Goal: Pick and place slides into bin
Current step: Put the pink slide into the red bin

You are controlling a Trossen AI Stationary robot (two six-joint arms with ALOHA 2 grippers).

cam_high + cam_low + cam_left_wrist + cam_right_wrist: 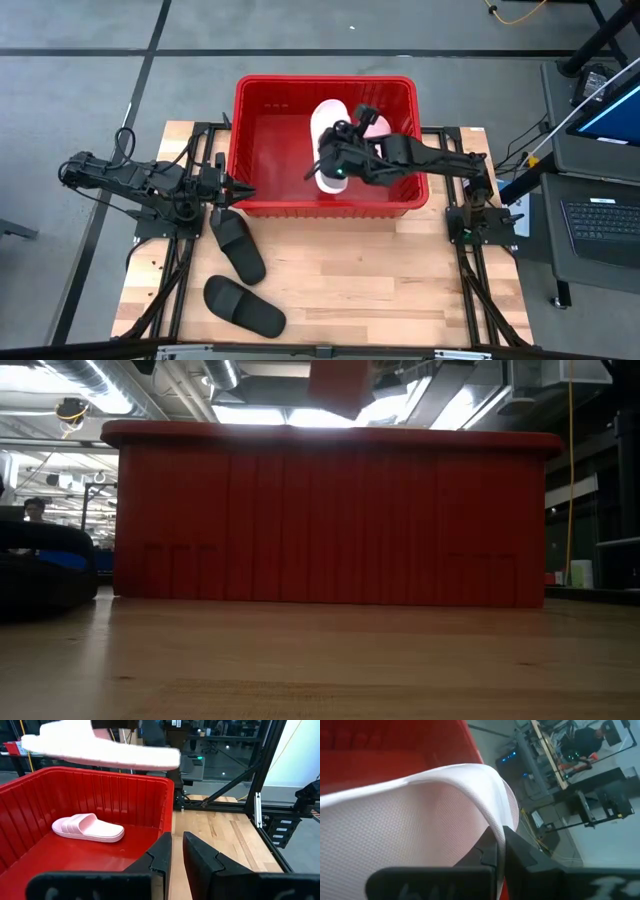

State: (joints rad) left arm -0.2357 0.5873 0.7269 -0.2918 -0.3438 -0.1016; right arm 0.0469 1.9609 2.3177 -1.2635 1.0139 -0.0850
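Right claw (335, 160) is clamped on a light pink slide (327, 128), its pale textured sole pinched between my fingers and held in the air over the red bin (405, 200) — so this is the placing step for that slide. I judge the next move needs only a small lowering and a release so it drops beside its partner (88, 827), which lies flat on the smooth red floor. My left claw (232, 189) waits just outside the bin's left wall, fingers nearly together and gripping nothing. Farther off on the wooden desk (400, 280) two black slides remain — one (237, 245) near the left claw, the other (243, 305) toward the front edge, both matte with wide straps.
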